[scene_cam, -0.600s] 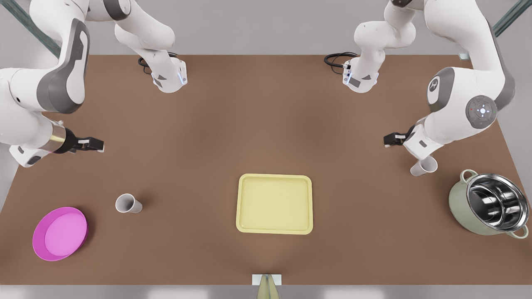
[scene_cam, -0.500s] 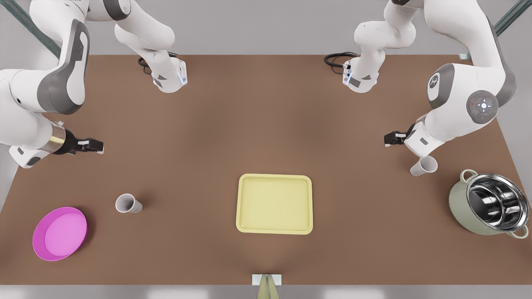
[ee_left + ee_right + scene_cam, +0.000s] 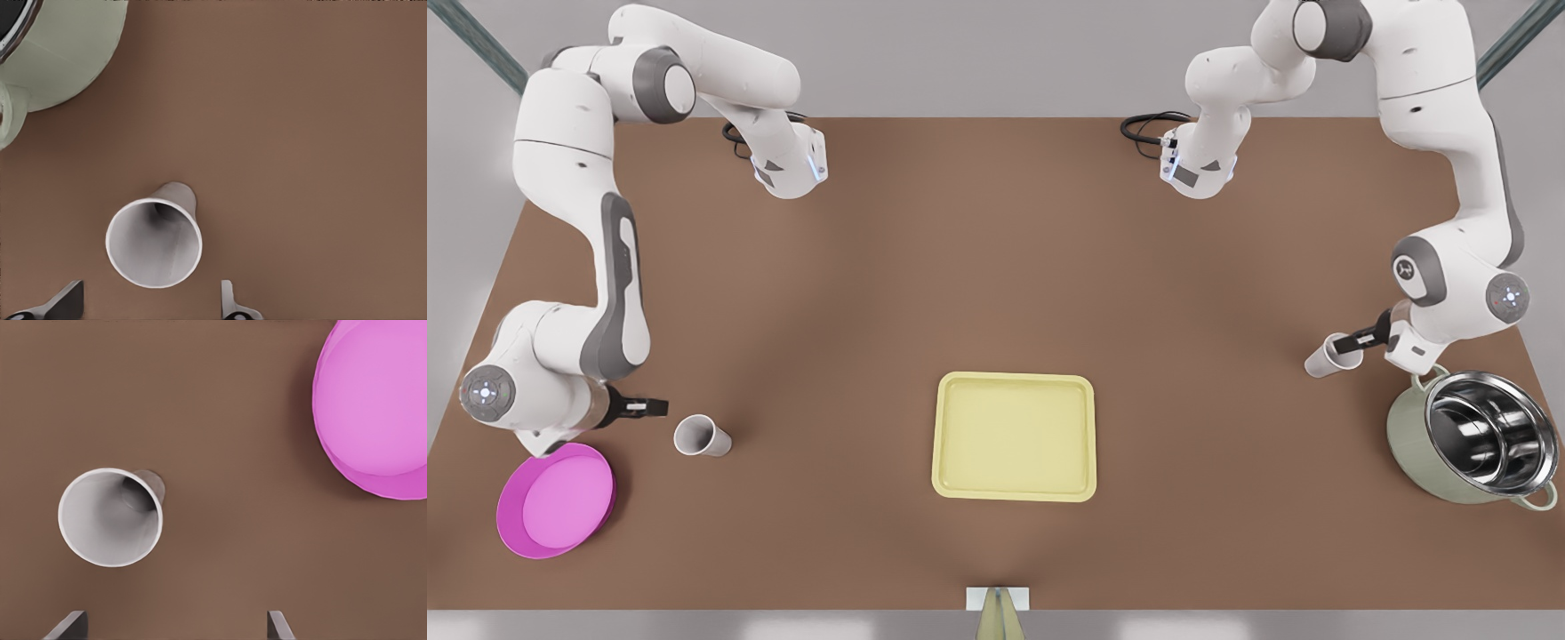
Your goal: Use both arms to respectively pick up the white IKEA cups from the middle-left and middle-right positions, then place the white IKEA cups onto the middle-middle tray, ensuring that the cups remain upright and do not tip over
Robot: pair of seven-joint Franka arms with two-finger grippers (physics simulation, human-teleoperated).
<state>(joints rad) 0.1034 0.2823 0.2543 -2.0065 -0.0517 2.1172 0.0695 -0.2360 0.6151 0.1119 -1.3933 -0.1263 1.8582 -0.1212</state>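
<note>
Front view: two white arms reached over the brown counter (image 3: 996, 267), and two white IKEA cups stood upright on it, one to each side of a single pale-yellow tray (image 3: 1014, 436) sitting bare in the middle. One magenta bowl (image 3: 556, 500) sat at the front view's left, one green steel-lined pot (image 3: 1472, 437) at the front view's right.

The wrist views settled which arm was which. The left wrist view looked down on a cup with the pot's green wall at the corner, so the left end effector (image 3: 1352, 340) was the one at the front view's right. It sat right at the rim of the cup beside the pot (image 3: 1332, 356), its fingers (image 3: 67, 301) spread wider than that cup (image 3: 154, 242) and holding nothing; whether they touched the cup could not be told. The pot stood close by that arm's wrist.

The right end effector (image 3: 645, 408) hung at the front view's left, just beside the cup near the bowl (image 3: 698, 436) and apart from it. In the right wrist view its fingers (image 3: 70, 625) stood wide open and empty, with that cup (image 3: 111, 517) ahead of them and the bowl (image 3: 373, 407) off to one side. That arm's wrist hung over the bowl's edge.

Open counter lay between each cup and the tray.
</note>
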